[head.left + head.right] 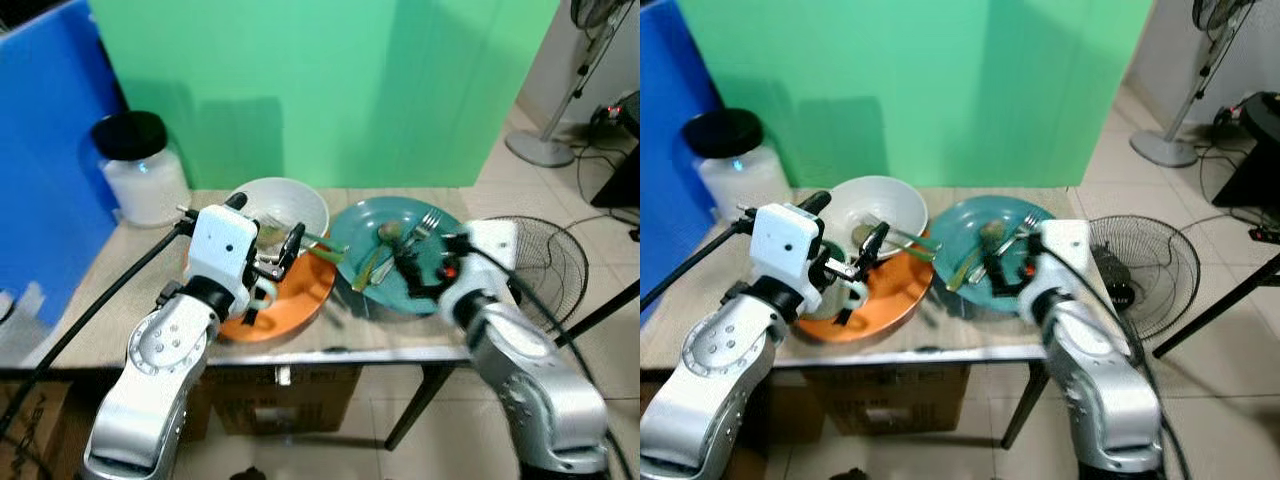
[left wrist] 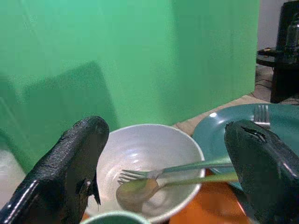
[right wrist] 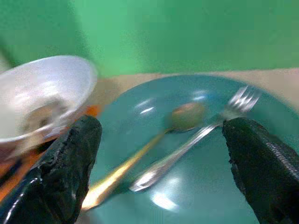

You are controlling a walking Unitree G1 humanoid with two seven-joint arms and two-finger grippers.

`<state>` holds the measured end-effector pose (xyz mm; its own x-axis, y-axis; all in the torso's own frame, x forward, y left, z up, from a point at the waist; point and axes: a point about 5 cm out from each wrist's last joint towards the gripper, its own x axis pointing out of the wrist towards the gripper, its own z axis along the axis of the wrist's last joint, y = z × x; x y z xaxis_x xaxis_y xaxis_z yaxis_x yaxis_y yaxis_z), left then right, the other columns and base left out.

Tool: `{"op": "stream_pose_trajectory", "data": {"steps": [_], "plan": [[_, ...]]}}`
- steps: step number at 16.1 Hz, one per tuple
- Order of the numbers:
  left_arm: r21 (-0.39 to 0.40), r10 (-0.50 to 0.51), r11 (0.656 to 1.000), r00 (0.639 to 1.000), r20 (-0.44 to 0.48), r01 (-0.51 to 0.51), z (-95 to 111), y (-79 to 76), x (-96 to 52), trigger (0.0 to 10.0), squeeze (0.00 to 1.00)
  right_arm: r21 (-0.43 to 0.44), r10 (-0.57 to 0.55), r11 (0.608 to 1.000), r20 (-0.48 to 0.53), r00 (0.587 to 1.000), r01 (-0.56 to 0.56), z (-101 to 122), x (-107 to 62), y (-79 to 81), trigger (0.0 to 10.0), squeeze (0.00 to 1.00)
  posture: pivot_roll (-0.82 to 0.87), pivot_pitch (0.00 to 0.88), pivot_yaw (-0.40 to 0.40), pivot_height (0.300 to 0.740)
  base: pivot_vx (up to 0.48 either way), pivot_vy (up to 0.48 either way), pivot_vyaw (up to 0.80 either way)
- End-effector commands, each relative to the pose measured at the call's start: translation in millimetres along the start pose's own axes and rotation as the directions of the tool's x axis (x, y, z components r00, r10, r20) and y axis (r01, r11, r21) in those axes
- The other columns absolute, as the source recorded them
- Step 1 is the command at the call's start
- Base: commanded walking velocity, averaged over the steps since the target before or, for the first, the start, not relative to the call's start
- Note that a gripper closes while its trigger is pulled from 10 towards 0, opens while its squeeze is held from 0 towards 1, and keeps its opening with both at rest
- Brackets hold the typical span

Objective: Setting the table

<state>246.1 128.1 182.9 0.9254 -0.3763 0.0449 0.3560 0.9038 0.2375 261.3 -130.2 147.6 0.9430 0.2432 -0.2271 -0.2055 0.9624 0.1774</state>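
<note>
I find the left gripper spread before the white ceramic bowl holding cutlery; the right gripper spread over the round teal plate carrying a metal fork and a spoon.

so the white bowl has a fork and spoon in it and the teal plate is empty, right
Not quite: the teal plate holds a spoon and fork too, as the right wrist view shows. The white bowl does have its own fork and spoon.
</note>
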Motion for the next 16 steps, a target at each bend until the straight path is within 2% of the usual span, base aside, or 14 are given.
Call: {"op": "stream_pose_trajectory", "data": {"steps": [1, 2, 3, 4, 6, 7, 8, 9, 12, 14, 16], "plan": [[0.015, -0.034, 0.999, 0.999, 0.013, 0.033, 4.7, -3.0, 1.7, 10.0, 0.00, 0.009, -0.024, 1.000, -0.038, 0.999, 0.024, 1.5, 4.0, -2.3, 10.0, 0.00, 0.14, 0.000, -0.001, 0.740, 0.000, 0.000, 0.00], [0.022, -0.068, 0.997, 0.998, 0.006, 0.068, 4.8, -5.0, 3.0, 10.0, 0.00, 0.032, -0.069, 0.997, -0.083, 0.994, 0.071, -0.5, 11.1, -6.4, 10.0, 0.00, 0.13, 0.000, 0.004, 0.740, 0.000, 0.000, 0.00], [0.026, -0.106, 0.994, 0.994, -0.002, 0.106, 4.7, -7.3, 4.5, 10.0, 0.00, 0.066, -0.109, 0.991, -0.119, 0.987, 0.117, -2.1, 18.5, -11.3, 10.0, 0.06, 0.13, 0.000, 0.012, 0.740, 0.000, 0.000, 0.00], [0.038, -0.167, 0.985, 0.986, -0.012, 0.167, 4.8, -10.0, 6.1, 10.0, 0.00, 0.107, -0.136, 0.982, -0.168, 0.976, 0.155, -3.0, 29.3, -14.9, 10.0, 1.00, 0.12, 0.000, 0.016, 0.740, 0.000, 0.000, 0.00], [0.044, -0.261, 0.964, 0.965, -0.016, 0.262, 7.5, -14.1, 7.9, 10.0, 0.00, 0.142, -0.102, 0.981, -0.196, 0.975, 0.131, 5.7, 46.6, -10.0, 10.0, 1.00, 0.11, 0.000, 0.014, 0.740, 0.000, 0.000, 0.00], [0.040, -0.310, 0.950, 0.950, -0.022, 0.311, 9.3, -16.3, 8.4, 10.0, 0.00, 0.114, -0.107, 0.984, -0.253, 0.961, 0.140, 9.0, 55.0, -9.1, 10.0, 1.00, 0.11, 0.000, 0.009, 0.740, 0.000, 0.000, 0.00], [0.039, -0.327, 0.944, 0.945, -0.026, 0.328, 9.6, -17.0, 8.2, 10.0, 0.00, 0.117, -0.098, 0.984, -0.261, 0.960, 0.132, 10.0, 58.0, -8.1, 10.0, 0.91, 0.11, 0.000, 0.008, 0.740, 0.000, 0.000, 0.00], [0.033, -0.377, 0.925, 0.925, -0.036, 0.379, 10.6, -20.2, 6.8, 10.0, 0.00, 0.116, -0.091, 0.985, -0.295, 0.951, 0.130, 11.7, 66.0, -7.4, 10.0, 0.00, 0.11, 0.000, 0.005, 0.740, 0.000, 0.000, 0.00], [0.023, -0.449, 0.892, 0.892, -0.058, 0.451, 10.2, -27.3, 1.4, 10.0, 0.00, 0.122, -0.048, 0.988, -0.334, 0.941, 0.094, 18.3, 87.2, 1.2, 10.0, 0.00, 0.10, 0.000, -0.001, 0.740, 0.000, 0.000, 0.00], [0.020, -0.452, 0.891, 0.890, -0.064, 0.454, 9.3, -29.0, 0.8, 10.0, 0.00, 0.112, -0.036, 0.990, -0.351, 0.936, 0.080, 21.5, 97.3, 8.8, 10.0, 0.00, 0.10, 0.000, -0.004, 0.740, 0.000, 0.000, 0.00], [0.016, -0.455, 0.889, 0.888, -0.073, 0.457, 9.2, -29.8, -0.4, 10.0, 0.00, 0.067, -0.087, 0.991, -0.362, 0.928, 0.119, 22.5, 109.7, 12.2, 10.0, 0.00, 0.11, 0.000, -0.015, 0.740, 0.000, 0.000, 0.00]]}}
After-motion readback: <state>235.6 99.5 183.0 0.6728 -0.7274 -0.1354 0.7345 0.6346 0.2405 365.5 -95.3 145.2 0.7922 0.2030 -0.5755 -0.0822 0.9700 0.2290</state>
